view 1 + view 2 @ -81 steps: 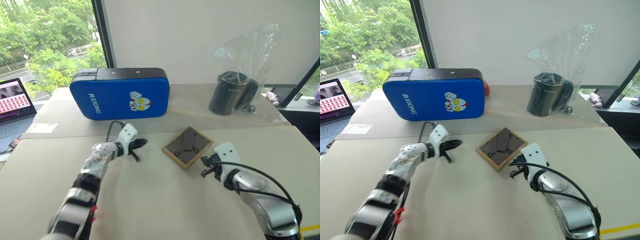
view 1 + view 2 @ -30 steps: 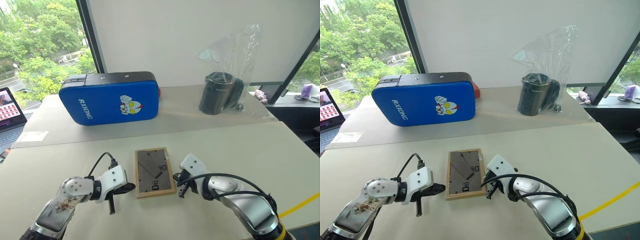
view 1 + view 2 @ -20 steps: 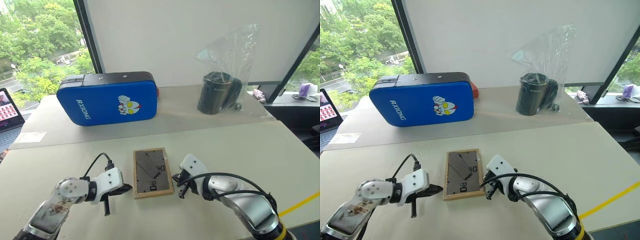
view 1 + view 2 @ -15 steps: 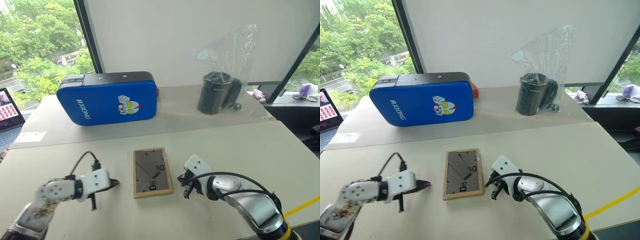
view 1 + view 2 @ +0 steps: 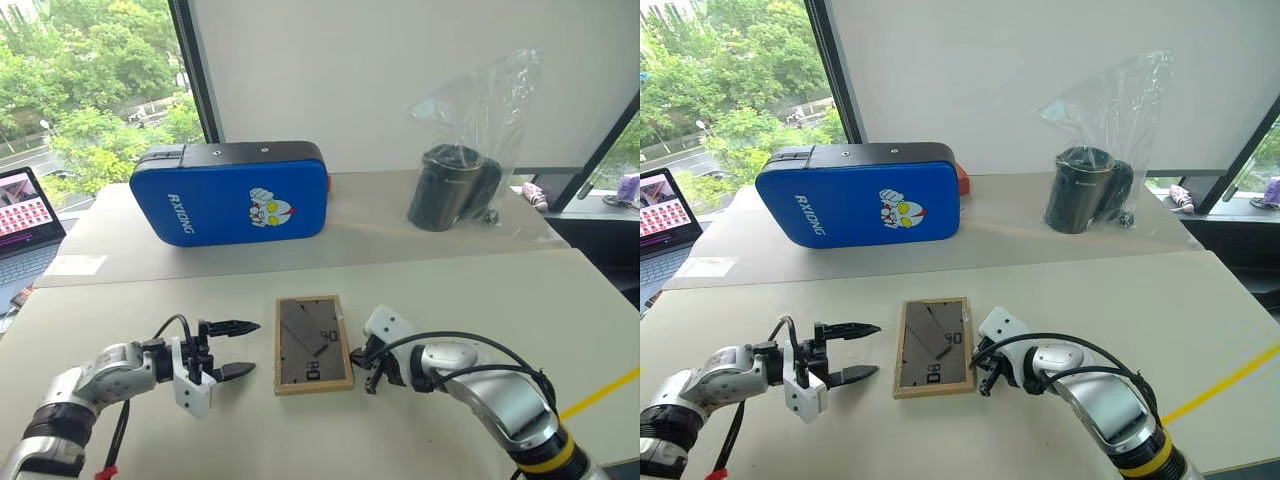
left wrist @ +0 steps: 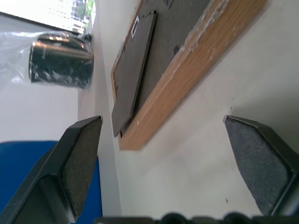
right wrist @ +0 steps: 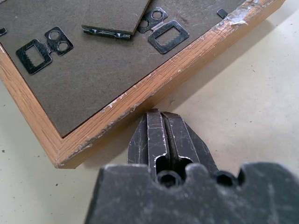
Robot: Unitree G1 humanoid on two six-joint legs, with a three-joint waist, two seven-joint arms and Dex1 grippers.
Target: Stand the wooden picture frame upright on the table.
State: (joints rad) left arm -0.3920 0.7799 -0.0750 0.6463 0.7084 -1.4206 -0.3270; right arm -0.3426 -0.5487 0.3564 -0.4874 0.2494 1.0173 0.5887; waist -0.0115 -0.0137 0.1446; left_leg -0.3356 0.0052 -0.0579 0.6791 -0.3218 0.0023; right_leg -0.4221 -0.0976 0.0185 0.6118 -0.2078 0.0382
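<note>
At the far left edge a laptop [image 5: 25, 205] sits open, its screen showing a grid of small pinkish pictures too small to read. Right of it, at the back of the table [image 5: 500, 300], a big blue case [image 5: 232, 200] stands on its long edge; white letters on its face read "RXIONG", beside a cartoon figure in white, red and yellow.

The left gripper [image 5: 233, 349] hangs low over the table near the front, its two black fingers spread wide apart and pointing toward the frame, holding nothing. In the left wrist view the frame's wooden edge shows between the two finger pads [image 6: 81, 165], clear of both.

The wooden picture frame [image 5: 313, 343] lies flat on the table, back side up, between the two grippers. Its dark back panel carries the fold-out stand and small metal hanger clips; no writing on it can be read.

The right gripper [image 5: 372, 368] is just right of the frame, fingers pressed together and empty. In the right wrist view its closed tips sit just beside the frame's wooden edge near a corner; whether they touch cannot be told.

Farther back on the right, a black cylinder [image 5: 450, 186] lies inside a clear plastic bag [image 5: 490, 110].
</note>
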